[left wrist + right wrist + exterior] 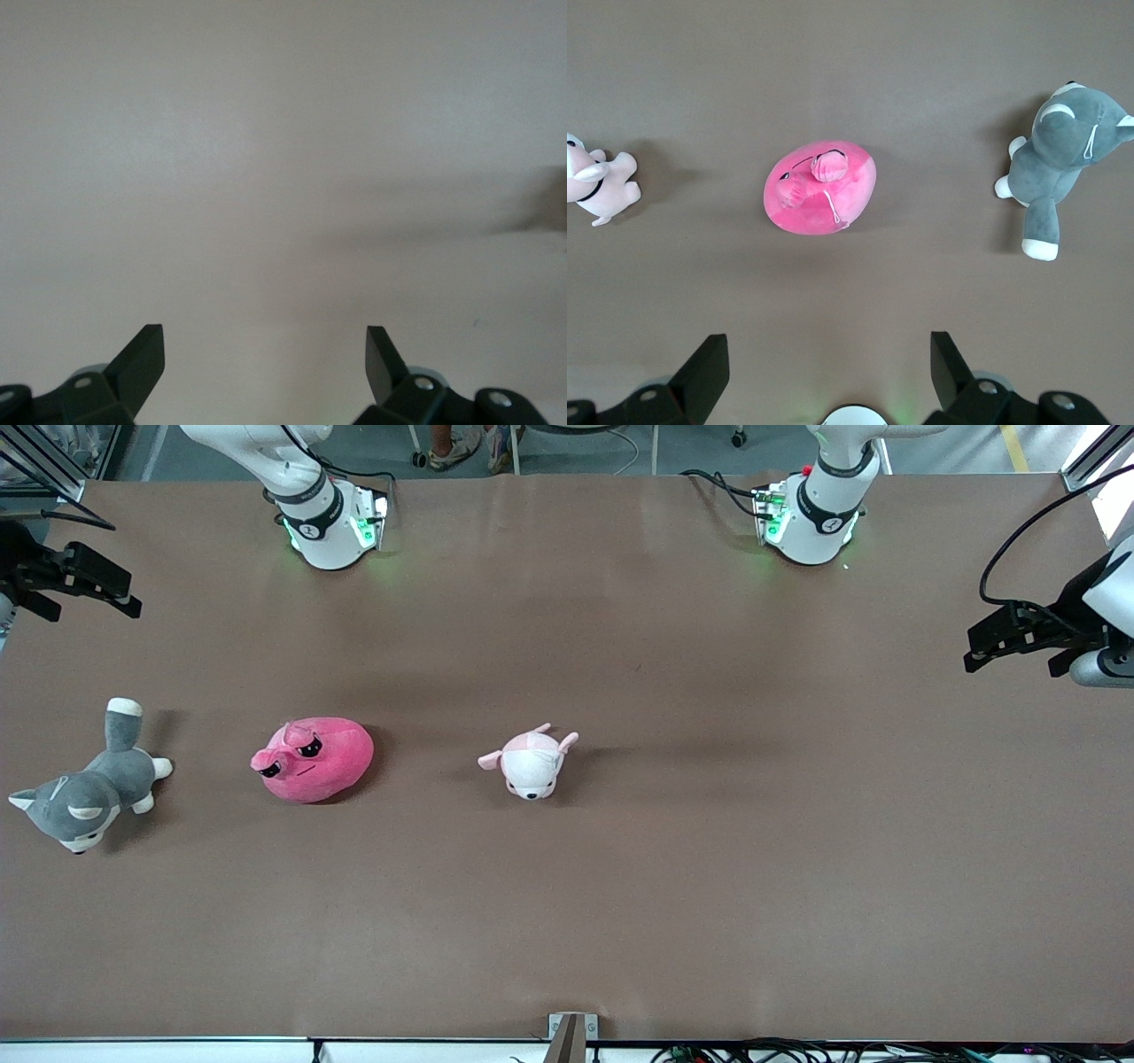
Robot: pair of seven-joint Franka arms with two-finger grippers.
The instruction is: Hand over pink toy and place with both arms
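The pink toy [319, 762] lies on the brown table [709, 824] toward the right arm's end, its droopy black eyes facing up. It also shows in the right wrist view [824, 190]. My right gripper [131, 593] is open and empty, raised at the right arm's end of the table; in its own view [829, 350] the toy lies well below it. My left gripper [970, 651] is open and empty, raised at the left arm's end. Its own view [264, 341] shows only bare table.
A pale pink-and-white puppy plush [532, 762] lies mid-table beside the pink toy, also in the right wrist view [598, 186]. A grey-and-white husky plush [89, 793] lies at the right arm's end, also in the right wrist view [1059, 159]. The arm bases [328, 522] [815, 514] stand along the table's edge farthest from the front camera.
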